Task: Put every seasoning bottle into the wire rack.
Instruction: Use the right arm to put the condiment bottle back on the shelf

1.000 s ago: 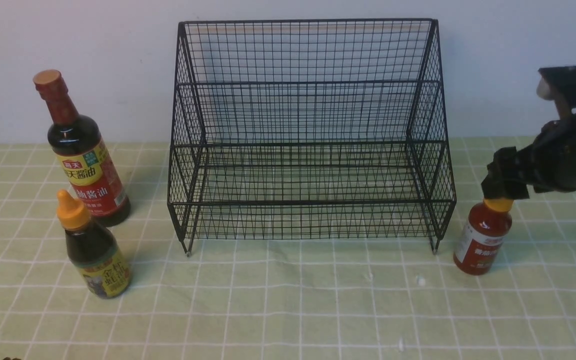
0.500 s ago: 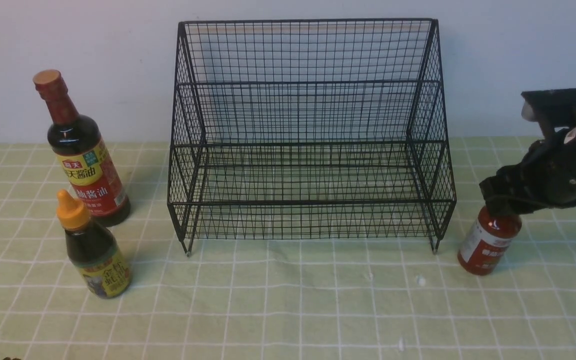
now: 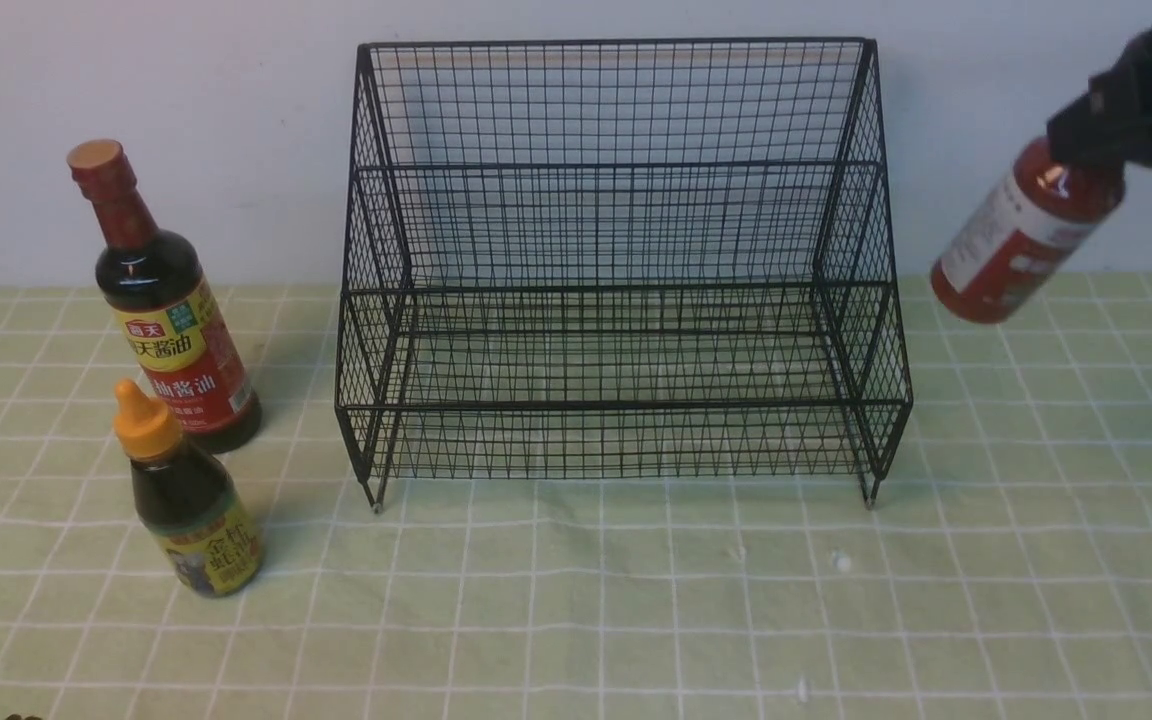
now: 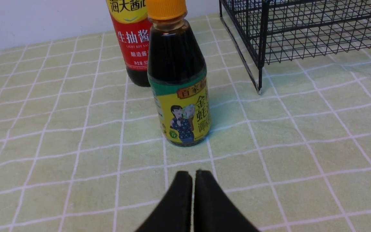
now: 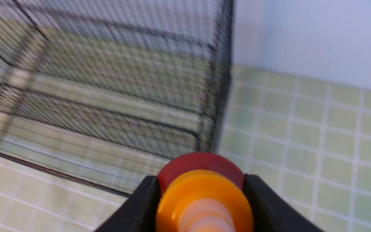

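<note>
1. Green checked cloth covers the surface [image 3: 576, 620], with a pale wall [image 3: 186, 80] behind. The wire rack [image 3: 626, 405] stands mid-surface with its open front toward the robot, and both tiers are bare.
2. The right tool [image 3: 1111, 125] is clamped on the neck of the small red bottle [image 3: 1021, 240]. In the right wrist view a finger sits on either side, just below the orange cap.
3. That bottle hangs in the air outside the rack's right side, about level with the upper tier and well clear of the surface. It is tilted, with its base swung toward the rack, probably because the body follows the angled wrist when held only by the neck.
4. Carrying it this high looks meant to clear the rack's sloped side wires before it goes in.
5. The tall soy-sauce bottle [image 3: 171, 330] and the small dark bottle [image 3: 191, 510] stand upright on the surface left of the rack. The small one is in front of the tall one and just beside it.
6. The left tool [image 4: 193, 193] has its fingers pressed together on nothing. It sits low and points at the small dark bottle, near it but apart, likely waiting its turn.
7. No bottle is in the rack yet. The red one should be righted before release, or its base could snag the mesh or topple.
</note>
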